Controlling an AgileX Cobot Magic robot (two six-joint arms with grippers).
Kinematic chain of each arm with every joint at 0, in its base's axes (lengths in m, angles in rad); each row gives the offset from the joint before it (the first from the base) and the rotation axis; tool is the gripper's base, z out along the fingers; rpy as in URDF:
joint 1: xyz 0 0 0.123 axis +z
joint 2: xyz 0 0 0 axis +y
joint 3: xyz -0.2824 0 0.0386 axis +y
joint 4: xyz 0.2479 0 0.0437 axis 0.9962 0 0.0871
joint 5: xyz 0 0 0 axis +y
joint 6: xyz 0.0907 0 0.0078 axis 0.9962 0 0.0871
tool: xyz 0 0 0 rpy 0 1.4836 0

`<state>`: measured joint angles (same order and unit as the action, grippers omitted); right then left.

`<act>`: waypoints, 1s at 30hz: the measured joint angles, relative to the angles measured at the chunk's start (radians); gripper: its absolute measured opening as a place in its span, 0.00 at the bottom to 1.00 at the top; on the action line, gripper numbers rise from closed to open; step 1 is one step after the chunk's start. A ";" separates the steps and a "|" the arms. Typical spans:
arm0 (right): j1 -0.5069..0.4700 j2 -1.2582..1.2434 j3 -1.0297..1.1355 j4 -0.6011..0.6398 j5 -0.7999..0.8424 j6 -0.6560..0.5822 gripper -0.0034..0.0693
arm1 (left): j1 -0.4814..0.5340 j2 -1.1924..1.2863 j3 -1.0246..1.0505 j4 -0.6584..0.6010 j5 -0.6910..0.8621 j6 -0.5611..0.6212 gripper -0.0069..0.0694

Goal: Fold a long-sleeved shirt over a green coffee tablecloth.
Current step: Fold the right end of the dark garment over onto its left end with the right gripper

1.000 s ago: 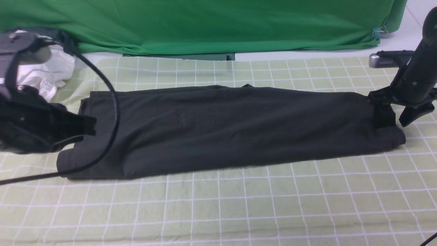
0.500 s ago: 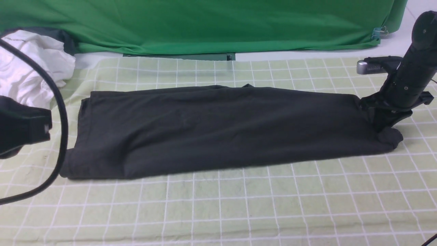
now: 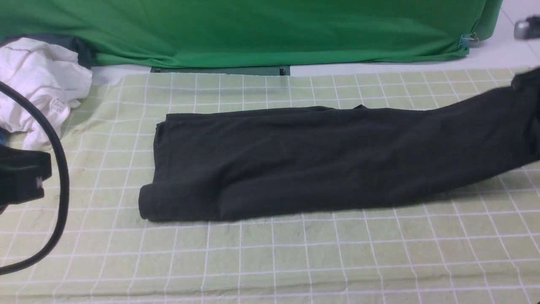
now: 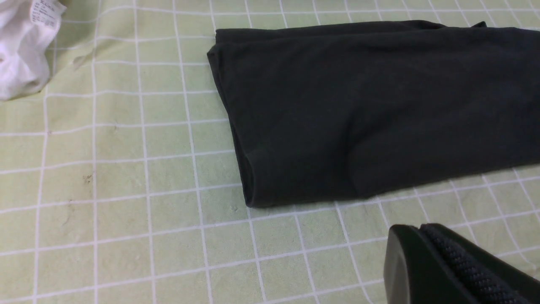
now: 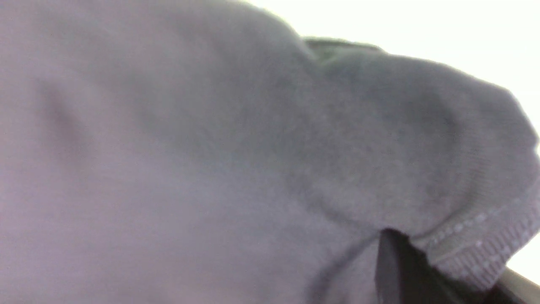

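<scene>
- The shirt (image 3: 320,160) lies on the cloth (image 3: 270,257) as one long dark strip, running across the table from about 9 o'clock to 3 o'clock.
- Its 9 o'clock end lies flat on the cloth, with a rolled fold along the near edge and the layers stacked fairly squarely.
- Its 3 o'clock end is raised off the cloth, climbing towards 2 o'clock and out past the edge of the front view, with a shadow on the cloth beneath it.
- No print shows on the shirt from here, only plain dark fabric.
- The right gripper (image 5: 400,274) is mostly out of sight from the front. Its own camera is filled with blurred shirt fabric.
- One dark finger shows below a stitched hem (image 5: 485,240), which drapes right over it.
- With that end hanging in the air, the gripper looks pinched onto the shirt, though the jaws themselves are hidden by fabric.
- The left gripper (image 4: 415,249) sits high at 9 o'clock, well apart from the shirt's flat end and above bare cloth.
- Its fingers are pressed together with nothing between them.
- A black cable (image 3: 59,177) loops down beside it at the 9 o'clock edge.
- A crumpled white garment (image 3: 38,84) with a small label lies at 10 o'clock, on the cloth's far corner and clear of the shirt.
- A plain green backdrop (image 3: 253,29) hangs along 12 o'clock, behind the cloth's far edge.
</scene>
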<state>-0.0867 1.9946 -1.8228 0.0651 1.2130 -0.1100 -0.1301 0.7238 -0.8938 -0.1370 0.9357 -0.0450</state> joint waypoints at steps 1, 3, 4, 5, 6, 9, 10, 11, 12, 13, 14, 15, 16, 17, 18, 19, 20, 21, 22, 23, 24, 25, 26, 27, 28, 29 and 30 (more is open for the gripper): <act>0.007 -0.013 -0.013 0.024 0.001 0.000 0.12 | 0.000 0.000 0.000 0.001 0.000 0.000 0.11; 0.035 -0.034 -0.037 0.069 0.002 0.000 0.12 | 0.000 0.000 0.000 0.002 0.000 0.000 0.11; 0.067 -0.050 -0.070 0.123 0.003 0.003 0.12 | 0.000 0.000 0.000 0.002 0.000 0.000 0.11; 0.088 -0.055 -0.083 0.146 0.004 0.006 0.12 | 0.000 0.000 0.000 0.002 0.000 0.000 0.11; 0.118 -0.057 -0.104 0.184 0.004 0.009 0.12 | 0.000 0.000 0.000 0.002 0.000 0.000 0.11; 0.211 -0.057 -0.139 0.284 -0.027 0.012 0.12 | 0.000 0.000 0.000 0.006 0.000 0.000 0.11; 0.244 -0.056 -0.144 0.317 -0.053 0.009 0.12 | 0.000 0.000 0.000 0.006 0.000 0.000 0.11; 0.319 -0.048 -0.148 0.366 -0.102 0.001 0.12 | 0.000 0.000 0.000 0.006 0.000 0.000 0.11; 0.370 -0.041 -0.150 0.392 -0.130 0.000 0.12 | 0.000 0.000 0.000 0.006 0.000 0.000 0.11; 0.378 -0.037 -0.150 0.397 -0.141 0.000 0.12 | 0.000 0.000 0.000 0.006 0.000 0.000 0.11; 0.410 -0.031 -0.151 0.416 -0.158 -0.001 0.12 | 0.000 0.000 0.000 0.006 0.000 0.000 0.11; 0.487 -0.002 -0.151 0.457 -0.215 -0.002 0.12 | 0.000 0.000 0.000 0.006 0.000 0.000 0.11; 0.487 0.001 -0.151 0.460 -0.221 -0.002 0.12 | 0.000 0.000 0.000 0.006 0.000 0.000 0.11; 0.522 0.020 -0.151 0.474 -0.252 -0.002 0.12 | 0.000 0.000 0.000 0.006 0.000 0.000 0.11; 0.557 0.040 -0.151 0.485 -0.285 -0.002 0.12 | 0.000 0.000 0.000 0.006 -0.001 0.000 0.11; 0.589 0.057 -0.151 0.494 -0.312 -0.002 0.12 | 0.000 0.000 0.000 0.006 -0.001 0.000 0.11; 0.614 0.075 -0.151 0.502 -0.339 -0.002 0.12 | 0.000 0.000 0.000 0.006 -0.001 0.000 0.11; 0.661 0.115 -0.151 0.526 -0.397 -0.002 0.12 | 0.000 0.000 0.000 0.006 -0.002 0.000 0.11; 0.667 0.119 -0.151 0.530 -0.403 -0.002 0.12 | 0.000 0.000 0.000 0.006 -0.002 0.000 0.11; 0.708 0.154 -0.151 0.559 -0.442 -0.002 0.12 | 0.000 0.000 0.000 0.006 -0.003 0.000 0.11; 0.733 0.175 -0.151 0.578 -0.464 -0.002 0.12 | 0.000 0.000 0.000 0.006 -0.004 -0.001 0.11; 0.737 0.179 -0.151 0.581 -0.464 -0.002 0.12 | 0.000 0.000 0.000 0.006 -0.004 -0.001 0.11; 0.771 0.207 -0.151 0.600 -0.499 -0.002 0.12 | 0.000 0.000 0.000 0.006 -0.004 -0.001 0.11; 0.786 0.217 -0.151 0.604 -0.510 -0.002 0.13 | 0.000 0.000 0.000 0.006 -0.004 -0.001 0.11; 0.798 0.234 -0.151 0.609 -0.526 -0.002 0.14 | 0.000 0.000 0.000 0.006 -0.004 -0.001 0.11; 0.814 0.250 -0.151 0.612 -0.542 -0.002 0.15 | 0.000 0.000 0.000 0.006 -0.004 -0.001 0.11; 0.826 0.269 -0.151 0.619 -0.565 -0.002 0.18 | 0.000 0.000 0.000 0.004 -0.004 -0.002 0.11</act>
<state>0.7395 2.2633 -1.9733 0.6846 0.6485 -0.1123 -0.1301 0.7238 -0.8938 -0.1328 0.9319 -0.0471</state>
